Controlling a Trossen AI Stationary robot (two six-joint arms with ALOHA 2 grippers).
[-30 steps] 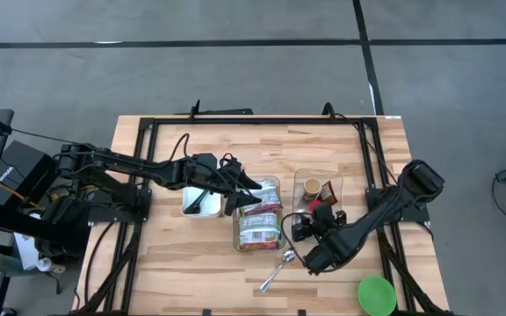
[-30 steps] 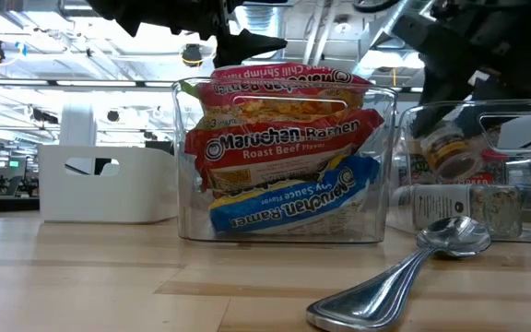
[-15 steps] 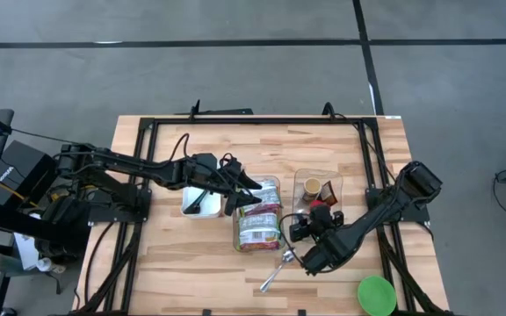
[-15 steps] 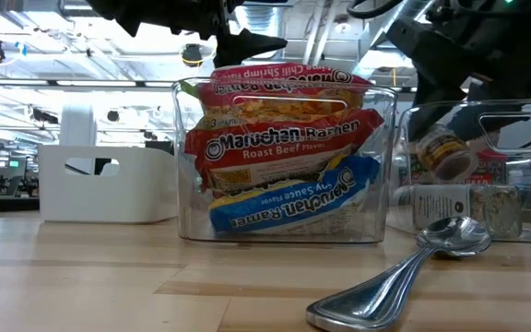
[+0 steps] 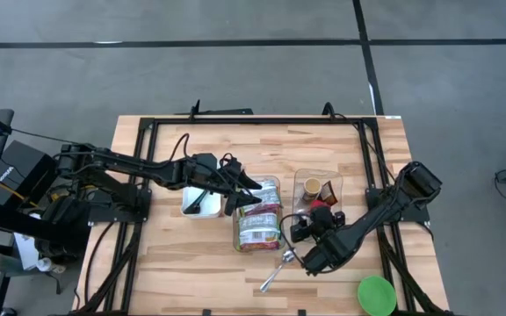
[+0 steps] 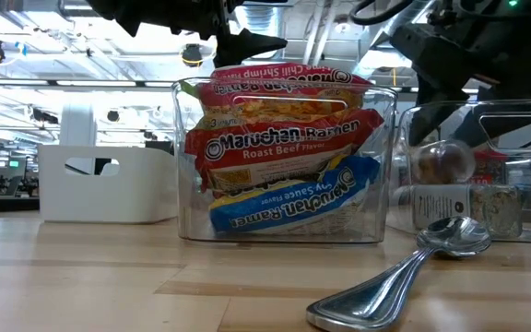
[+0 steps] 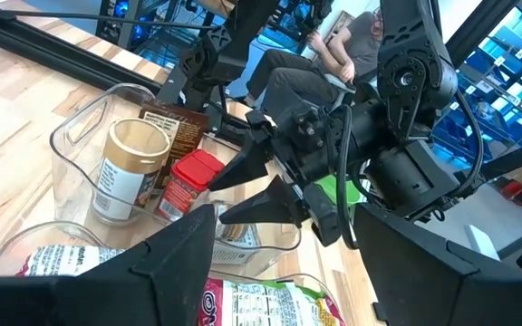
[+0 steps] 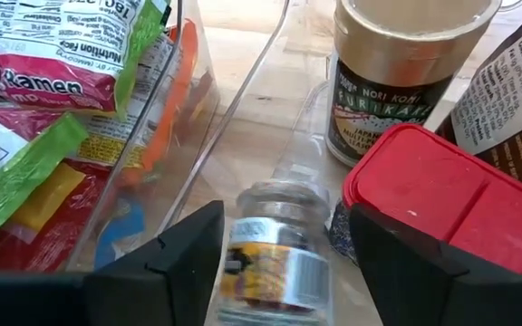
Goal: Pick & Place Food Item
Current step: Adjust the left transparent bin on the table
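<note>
A small clear spice jar with a printed label lies on its side between the open fingers of my right gripper, with a gap on each side. It shows blurred low in the clear spice bin. My right gripper is at the near end of that bin. My left gripper is open and empty just above the ramen packs in the clear ramen bin. It also shows in the low view.
The spice bin also holds a furikake jar, a red-lidded tub and a brown packet. A spoon lies near the front. A white bin stands left of the ramen bin. A green lid lies at the front right.
The small jar hung tilted below my right gripper a second ago. It has now sunk lower in the spice bin, turned, and shows blurred in motion. My right gripper has dipped slightly. My left gripper has kept still.
</note>
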